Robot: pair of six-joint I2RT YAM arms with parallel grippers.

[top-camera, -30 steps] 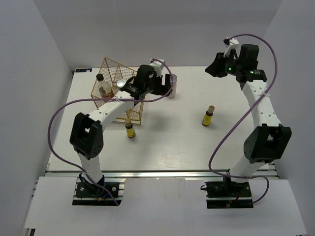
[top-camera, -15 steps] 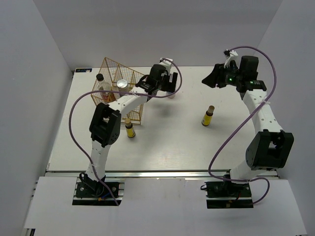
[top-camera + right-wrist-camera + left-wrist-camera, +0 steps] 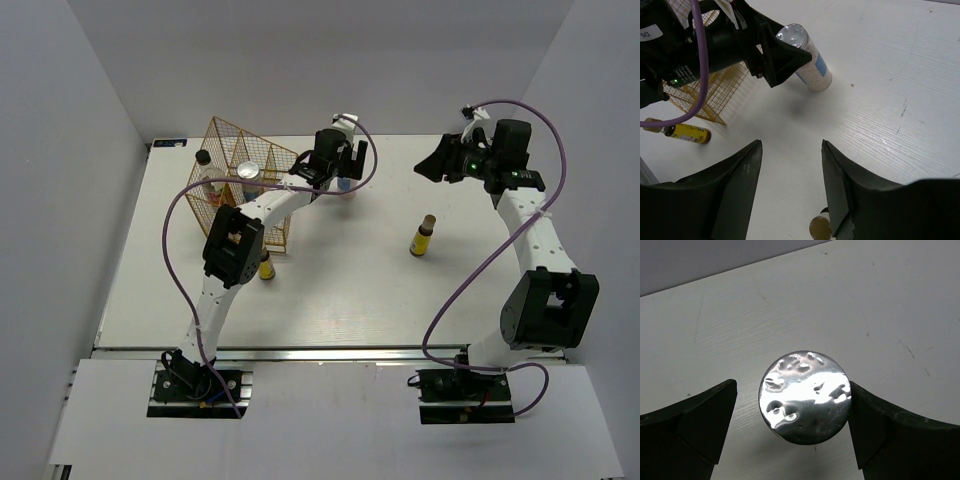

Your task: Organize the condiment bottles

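Note:
A white jar with a silver lid [image 3: 805, 396] and blue label [image 3: 807, 57] stands right of the gold rack. My left gripper [image 3: 345, 168] is open and straddles its lid from above. The right finger [image 3: 875, 425] is at the lid's edge and the left finger [image 3: 705, 415] stands apart from it. A second silver-lidded jar [image 3: 248, 172] and the black-capped bottle [image 3: 205, 172] stand in the rack. One yellow bottle [image 3: 423, 237] stands mid-table; its cap shows in the right wrist view [image 3: 820, 227]. The other yellow bottle [image 3: 265, 266] stands by the rack, partly behind my left arm. My right gripper [image 3: 438, 160] is open and empty, held high.
The gold wire rack [image 3: 235, 150] stands at the back left of the white table [image 3: 350, 290]; it also shows in the right wrist view [image 3: 720, 95]. Grey walls close in the back and sides. Purple cables loop from both arms.
My left arm has lowered its gripper over the standing jar. My right gripper has drawn back slightly.

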